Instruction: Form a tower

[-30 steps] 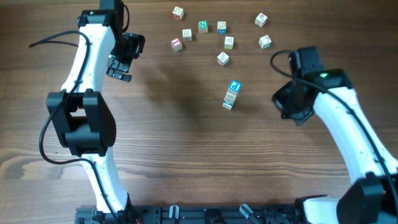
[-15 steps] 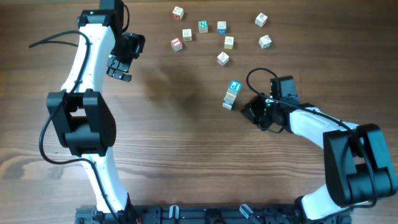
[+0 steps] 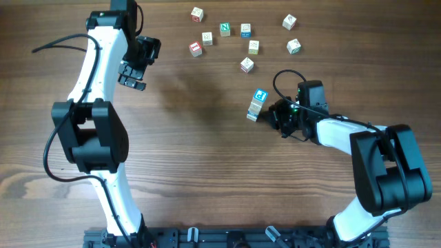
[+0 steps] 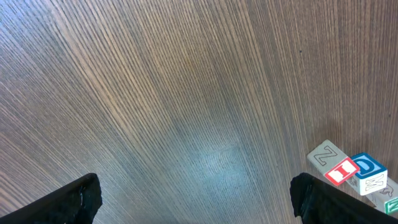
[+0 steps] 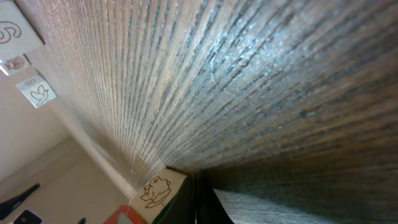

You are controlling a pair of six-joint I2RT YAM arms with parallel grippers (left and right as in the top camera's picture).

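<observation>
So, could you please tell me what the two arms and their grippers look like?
Both arms have smooth white tubular links joined by bulky black joint housings. The left arm trails a thin black cable; the right arm carries a looped black cable and a small green light. The left gripper and right gripper are black.

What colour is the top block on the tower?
The tower's top block is blue with white; the overhead view shows it best.

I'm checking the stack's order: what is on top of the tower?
A cube with a blue letter face tops the tower. The cubes under it show only their sides; their upper faces are covered.
</observation>
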